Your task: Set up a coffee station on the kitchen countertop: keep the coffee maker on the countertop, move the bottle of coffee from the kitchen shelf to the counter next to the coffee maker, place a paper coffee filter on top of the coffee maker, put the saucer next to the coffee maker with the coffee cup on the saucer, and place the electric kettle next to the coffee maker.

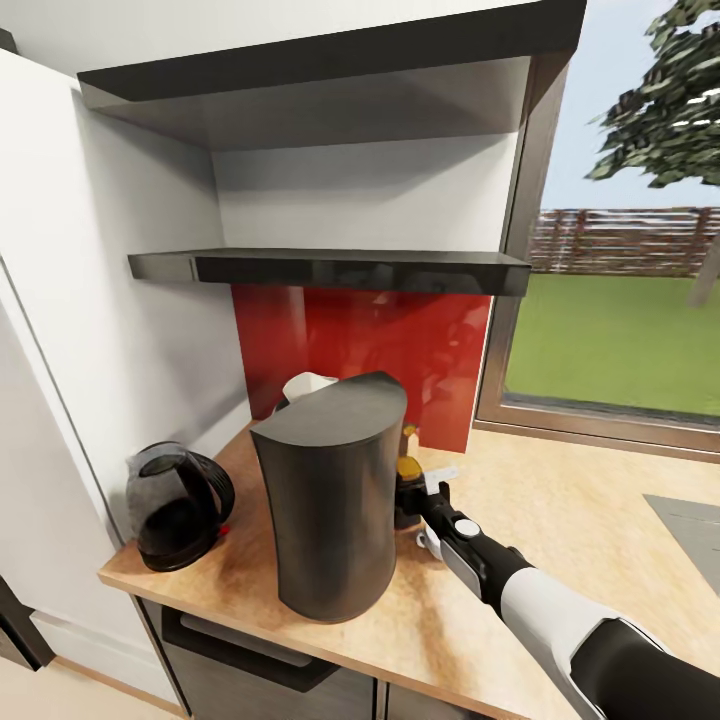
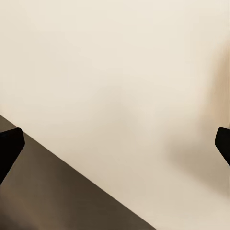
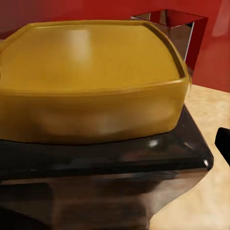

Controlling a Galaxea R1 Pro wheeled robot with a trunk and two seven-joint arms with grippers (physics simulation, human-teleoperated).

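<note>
Take the coffee maker [image 1: 335, 510], the tall charcoal tower near the front edge of the desk [image 1: 560, 500], as your landmark. Left of it, close to the white wall, the electric kettle [image 1: 178, 505] stands upright, smoky glass with a black handle and a small red switch facing the tower. Above the tower, the kitchen shelf [image 1: 330, 268] hangs on the wall. Behind the tower's top a white shape [image 1: 308, 385] peeks out; it may be the coffee cup or the paper filter, and you cannot tell which from here.

Just right of the tower stands the bottle of coffee [image 1: 407, 492], upright, its long axis vertical, dark body under a yellow-orange cap. Your right gripper [image 1: 425, 500] is right at it from the right of the tower, reaching along the desk. In the right wrist view the bottle's cap and dark shoulder sit very near, between the jaws, which look apart rather than clamped, though that is hard to confirm. The right arm is clearly the nearer 1.

The left gripper [image 2: 115, 139] faces a plain pale surface, jaws wide apart.
</note>
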